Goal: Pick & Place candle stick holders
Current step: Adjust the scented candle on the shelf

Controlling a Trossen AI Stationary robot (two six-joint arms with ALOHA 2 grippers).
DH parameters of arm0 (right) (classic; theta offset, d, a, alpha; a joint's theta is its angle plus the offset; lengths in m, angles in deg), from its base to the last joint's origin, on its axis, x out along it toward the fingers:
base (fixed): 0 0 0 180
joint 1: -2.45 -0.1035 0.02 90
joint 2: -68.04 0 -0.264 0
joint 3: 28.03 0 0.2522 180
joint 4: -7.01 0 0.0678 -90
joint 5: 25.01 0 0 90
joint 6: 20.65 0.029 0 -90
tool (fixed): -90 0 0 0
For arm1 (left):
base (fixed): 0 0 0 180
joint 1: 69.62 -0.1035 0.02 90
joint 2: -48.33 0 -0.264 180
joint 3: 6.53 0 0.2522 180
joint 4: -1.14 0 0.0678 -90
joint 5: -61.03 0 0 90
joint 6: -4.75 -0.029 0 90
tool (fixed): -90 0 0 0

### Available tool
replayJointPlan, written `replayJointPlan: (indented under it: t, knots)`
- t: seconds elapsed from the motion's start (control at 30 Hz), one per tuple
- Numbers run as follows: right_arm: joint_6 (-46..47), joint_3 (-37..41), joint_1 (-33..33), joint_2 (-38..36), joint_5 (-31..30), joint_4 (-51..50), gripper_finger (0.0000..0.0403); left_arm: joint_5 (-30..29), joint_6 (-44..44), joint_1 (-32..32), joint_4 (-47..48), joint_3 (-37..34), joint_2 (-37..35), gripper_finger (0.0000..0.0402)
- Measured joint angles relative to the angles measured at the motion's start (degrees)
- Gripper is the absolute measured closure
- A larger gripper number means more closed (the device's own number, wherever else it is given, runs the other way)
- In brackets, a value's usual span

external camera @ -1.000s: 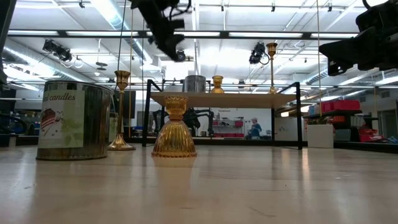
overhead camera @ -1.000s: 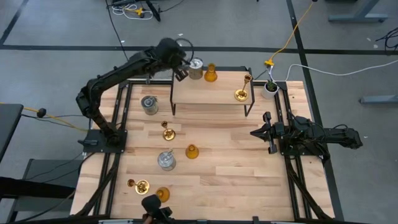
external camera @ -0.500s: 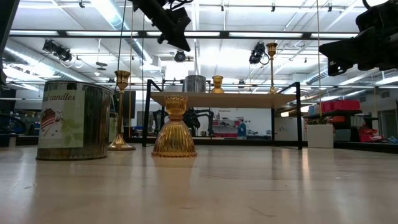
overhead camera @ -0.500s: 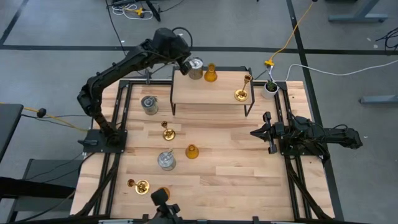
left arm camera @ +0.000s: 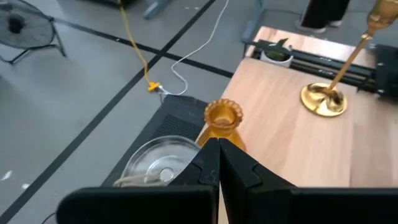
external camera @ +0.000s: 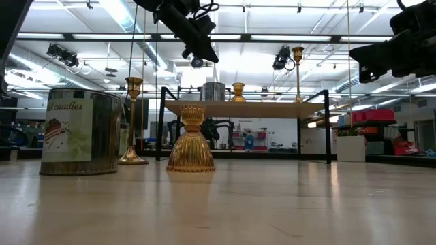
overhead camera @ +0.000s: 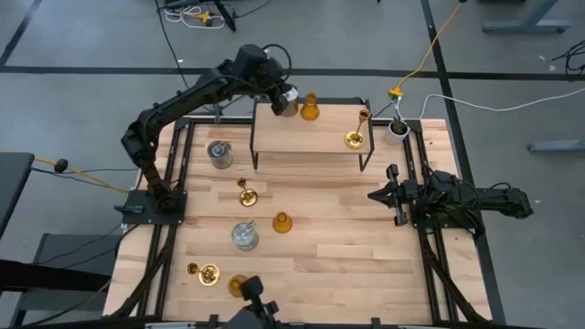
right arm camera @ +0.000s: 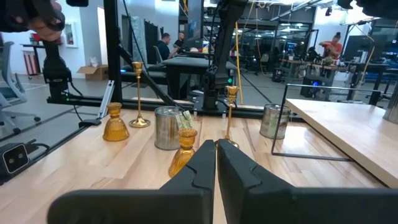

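A wooden shelf (overhead camera: 311, 132) at the table's far side carries a silvery metal tin (left arm camera: 155, 165), an amber bell-shaped holder (overhead camera: 310, 108) and a tall brass holder (overhead camera: 356, 138), each on its base. My left gripper (overhead camera: 284, 95) is shut and empty, above the metal tin at the shelf's far left corner; the low view shows my left gripper (external camera: 203, 49) well above the shelf top. Several more holders stand on the table, among them a brass one (overhead camera: 247, 194) and an amber one (overhead camera: 281, 222). My right gripper (overhead camera: 375, 195) is shut and empty at the table's right side.
A small white pot with a green plant (overhead camera: 397, 128) stands at the shelf's right end. The shelf's black legs (overhead camera: 254, 155) stand on the table. Another metal tin (overhead camera: 244, 236), a brass holder (overhead camera: 207, 271) and an amber holder (overhead camera: 238, 285) stand near the front left.
My left gripper has gone toward the table's right, from beside the shelf's left end to above the metal tin on the shelf. The holders have stayed where they were.
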Motion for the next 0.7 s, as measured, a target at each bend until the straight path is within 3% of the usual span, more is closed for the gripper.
replayJointPlan:
  t: [0.43, 0.57, 0.7]
  knots:
    - [0.00, 0.00, 0.02, 0.00, 0.02, 0.00, 0.0381, 0.64, -1.58, 0.04, 2.19, 0.00, 0.65, 0.0381]
    - [0.00, 0.00, 0.02, 0.00, 0.02, 0.00, 0.0381, 0.63, -1.98, 0.07, 4.07, 0.00, 0.59, 0.0340]
    - [-0.02, 0.00, 0.01, 0.00, 0.02, 0.00, 0.0381, -0.87, -1.87, 0.06, 4.34, 0.00, 0.59, 0.0269]
